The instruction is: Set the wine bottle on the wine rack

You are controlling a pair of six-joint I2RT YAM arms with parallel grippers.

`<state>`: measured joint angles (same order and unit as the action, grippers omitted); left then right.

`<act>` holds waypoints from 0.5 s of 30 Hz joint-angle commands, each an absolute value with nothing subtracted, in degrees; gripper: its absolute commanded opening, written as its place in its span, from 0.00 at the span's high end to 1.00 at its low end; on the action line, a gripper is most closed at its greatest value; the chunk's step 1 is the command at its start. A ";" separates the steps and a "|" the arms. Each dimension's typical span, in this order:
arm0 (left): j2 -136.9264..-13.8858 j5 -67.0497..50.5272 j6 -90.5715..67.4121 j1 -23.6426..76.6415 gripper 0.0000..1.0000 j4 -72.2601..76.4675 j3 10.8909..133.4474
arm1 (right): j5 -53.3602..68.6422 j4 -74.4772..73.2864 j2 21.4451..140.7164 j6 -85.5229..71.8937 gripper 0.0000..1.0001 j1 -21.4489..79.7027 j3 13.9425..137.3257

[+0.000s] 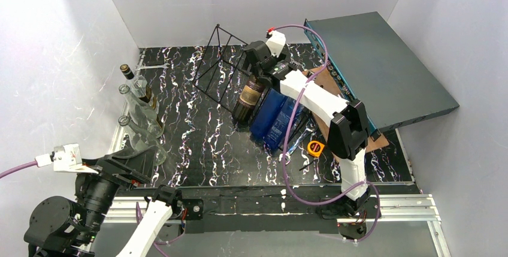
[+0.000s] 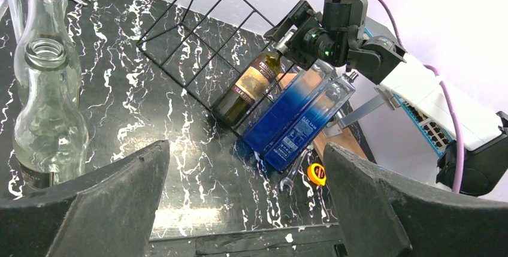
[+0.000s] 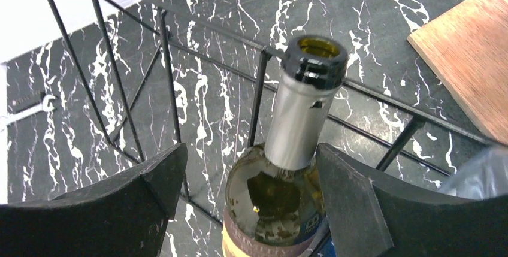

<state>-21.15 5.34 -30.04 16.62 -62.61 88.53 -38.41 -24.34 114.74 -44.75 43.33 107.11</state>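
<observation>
The wine rack (image 1: 224, 65) stands at the back, and the wine bottle (image 1: 250, 95) lies on its sloped face, base at the lower edge and neck up. It is dark green glass with a tan label, silver capsule and open mouth. The right gripper (image 3: 248, 167) straddles the neck, its 2 fingers apart and clear of the glass. Placement looks nearly done; next, a clean lift away without knocking the neck. The left gripper (image 2: 245, 149) gapes empty.

**Site classification: robotics laboratory test cell**

Plain white panels (image 1: 251, 5) enclose a black marbled worktop (image 1: 197, 143) on three sides. Robot arms (image 1: 317, 101) are bolted to an aluminium rail (image 1: 401, 204) at the near edge, with a purple cable (image 1: 299, 26) run exposed. A rack-mount network unit (image 1: 383, 71), a tape measure (image 1: 315, 147) and a spanner (image 2: 292, 175) lie among the test objects.
</observation>
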 commanded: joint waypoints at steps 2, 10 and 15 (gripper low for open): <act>-21.29 5.42 -30.11 16.75 0.01 -62.09 87.97 | -42.09 -27.95 111.41 -43.34 0.12 44.95 108.64; -21.00 6.25 -29.33 16.75 0.01 -62.28 88.20 | -42.42 -28.26 109.17 -40.55 0.09 47.28 108.81; -21.40 6.62 -28.84 16.74 0.01 -62.73 89.29 | -40.23 -26.16 107.00 -37.45 0.09 48.47 107.98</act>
